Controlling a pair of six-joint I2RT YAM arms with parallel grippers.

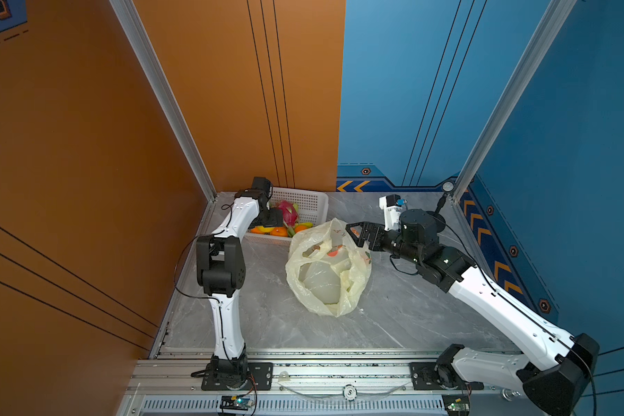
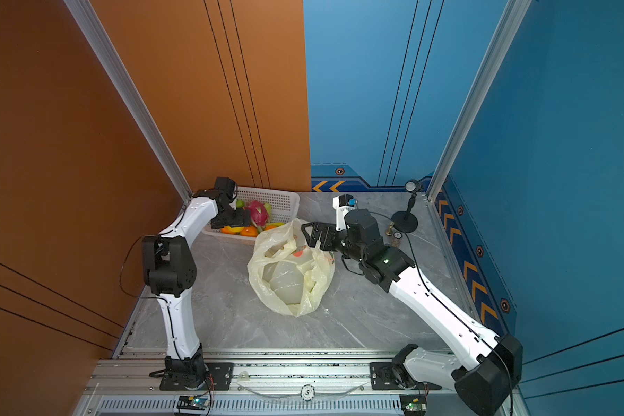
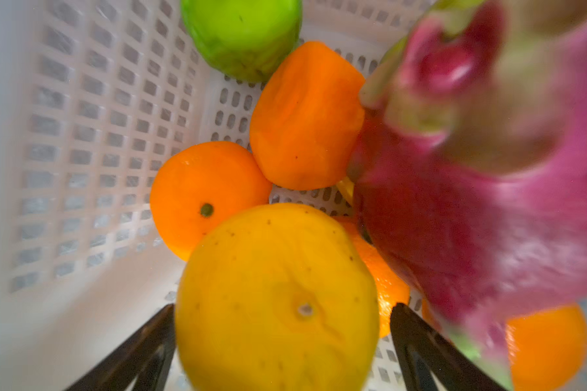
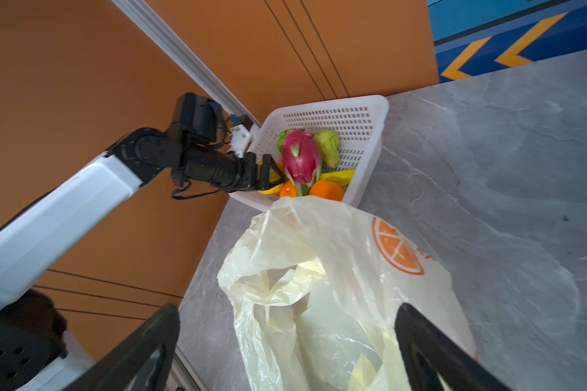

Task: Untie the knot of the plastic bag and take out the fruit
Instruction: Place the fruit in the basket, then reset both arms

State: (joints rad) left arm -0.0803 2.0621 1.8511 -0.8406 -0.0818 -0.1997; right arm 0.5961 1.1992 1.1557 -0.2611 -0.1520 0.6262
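Note:
The plastic bag [image 1: 326, 270] [image 2: 290, 270] lies mid-table, pale yellow, its mouth gaping; no fruit shows inside it, and the knot is out of view. The fruit lies in the white basket [image 1: 312, 201]: a pink dragon fruit [image 4: 300, 159], oranges [image 3: 207, 196], a green apple [image 3: 241, 34], a green pear [image 4: 329, 145]. My left gripper [image 3: 283, 306] reaches into the basket, jaws open on either side of a yellow citrus [image 3: 275, 338], a gap showing at one finger. Over the bag's far rim hangs my right gripper [image 4: 287, 306] [image 1: 353, 234], open with nothing gripped, the plastic below it.
A yellow banana [image 4: 339, 176] also lies in the basket, which stands in the back left corner against the orange wall. A small black stand [image 2: 404, 219] stands at the back right. The aluminium rail [image 1: 339, 374] runs along the table's front edge.

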